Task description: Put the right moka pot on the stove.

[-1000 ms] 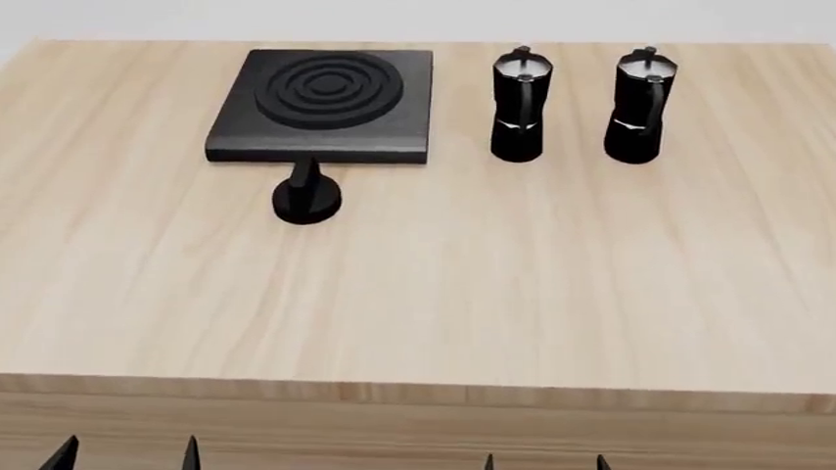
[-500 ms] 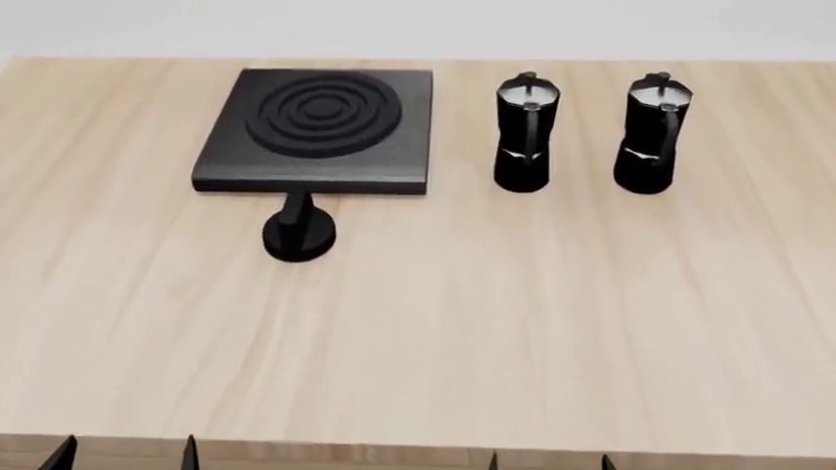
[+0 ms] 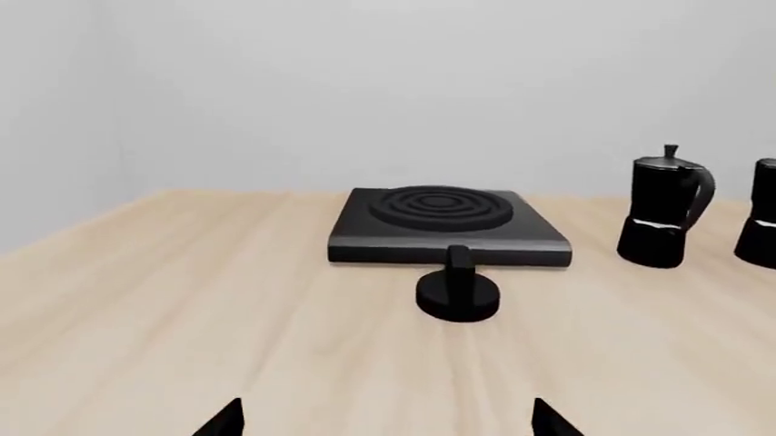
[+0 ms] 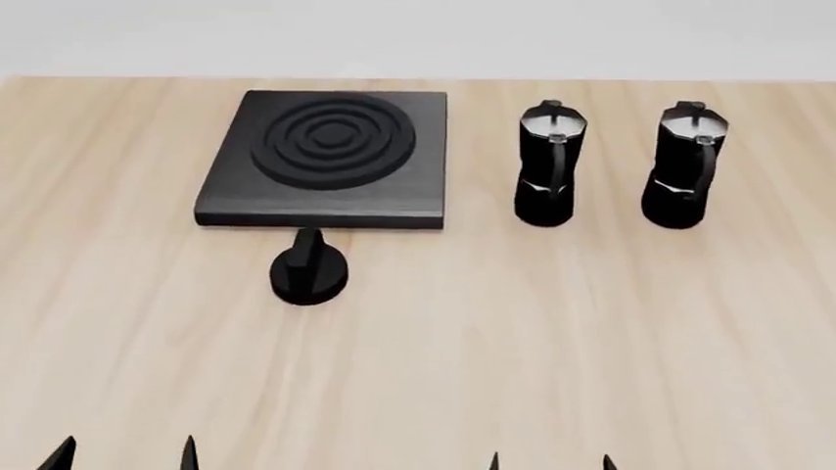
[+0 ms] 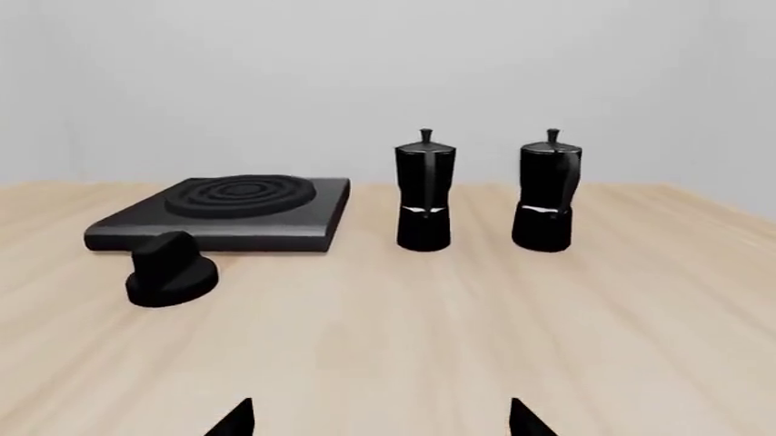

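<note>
The right moka pot (image 4: 684, 166) stands upright at the far right of the wooden table; it also shows in the right wrist view (image 5: 547, 193). A second identical pot (image 4: 546, 164) stands just left of it. The stove (image 4: 327, 159) lies flat at the far left-centre, and shows in the left wrist view (image 3: 442, 224) and in the right wrist view (image 5: 231, 213). My left gripper (image 4: 124, 454) and right gripper (image 4: 549, 460) show only as fingertips at the near edge, both open and empty, far from the pots.
A small round black knob (image 4: 308, 271) sits on the table (image 4: 523, 333) just in front of the stove. A plain pale wall rises behind the table.
The head view has shifted forward: the stove, knob and pots sit lower in the frame and the table's front edge has left the view. The grippers stay open.
</note>
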Tool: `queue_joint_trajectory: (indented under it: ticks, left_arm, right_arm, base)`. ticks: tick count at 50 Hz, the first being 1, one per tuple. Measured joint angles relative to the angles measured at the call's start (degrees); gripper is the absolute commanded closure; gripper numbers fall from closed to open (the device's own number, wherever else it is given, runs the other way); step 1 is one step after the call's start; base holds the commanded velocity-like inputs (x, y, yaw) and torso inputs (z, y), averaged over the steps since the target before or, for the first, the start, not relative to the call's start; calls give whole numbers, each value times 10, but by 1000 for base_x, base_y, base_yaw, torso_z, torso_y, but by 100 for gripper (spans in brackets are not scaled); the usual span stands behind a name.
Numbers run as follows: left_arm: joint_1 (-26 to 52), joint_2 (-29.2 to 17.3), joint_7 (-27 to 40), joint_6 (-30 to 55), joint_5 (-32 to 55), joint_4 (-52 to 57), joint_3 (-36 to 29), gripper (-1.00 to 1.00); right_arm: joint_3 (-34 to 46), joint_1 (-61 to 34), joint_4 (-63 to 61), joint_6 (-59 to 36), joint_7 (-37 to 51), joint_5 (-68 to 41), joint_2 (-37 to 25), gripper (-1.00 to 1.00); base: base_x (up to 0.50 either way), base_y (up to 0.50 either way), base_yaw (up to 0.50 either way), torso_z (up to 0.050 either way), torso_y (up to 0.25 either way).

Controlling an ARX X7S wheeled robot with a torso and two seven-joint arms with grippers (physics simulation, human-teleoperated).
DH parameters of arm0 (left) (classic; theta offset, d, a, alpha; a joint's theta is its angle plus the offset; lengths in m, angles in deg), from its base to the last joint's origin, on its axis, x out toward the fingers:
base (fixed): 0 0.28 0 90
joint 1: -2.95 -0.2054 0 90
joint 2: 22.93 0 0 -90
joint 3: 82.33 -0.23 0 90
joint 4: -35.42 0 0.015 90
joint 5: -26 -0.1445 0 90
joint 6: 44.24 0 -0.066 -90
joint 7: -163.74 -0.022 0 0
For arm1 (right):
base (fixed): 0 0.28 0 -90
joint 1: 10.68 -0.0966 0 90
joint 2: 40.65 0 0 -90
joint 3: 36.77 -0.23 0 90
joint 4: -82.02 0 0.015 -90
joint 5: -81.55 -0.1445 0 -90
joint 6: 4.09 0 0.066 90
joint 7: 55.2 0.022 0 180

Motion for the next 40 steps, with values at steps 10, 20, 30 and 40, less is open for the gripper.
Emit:
queue_joint_trajectory:
  ticks: [10, 20, 30, 40]
  left_arm:
    - [0, -3, 4, 0, 3, 1, -4, -100]
    - [1, -6, 7, 0, 5, 0, -8, -100]
    - [2, -9, 10, -1, 8, -1, -12, -100]
    - [2, -12, 13, -4, 11, -1, -15, -100]
  right_arm:
    - [3, -1, 1, 2, 3, -5, -3, -100]
    - [5, -2, 2, 3, 5, -10, -6, -100]
    - [7, -3, 5, 4, 7, -14, -8, -100]
    - [11, -6, 9, 6, 10, -15, -11, -100]
  base:
    - [223, 66, 0, 0, 0]
    - [223, 19, 0, 0, 0]
    - [225, 0, 0, 0, 0]
    - [224, 0, 0, 0, 0]
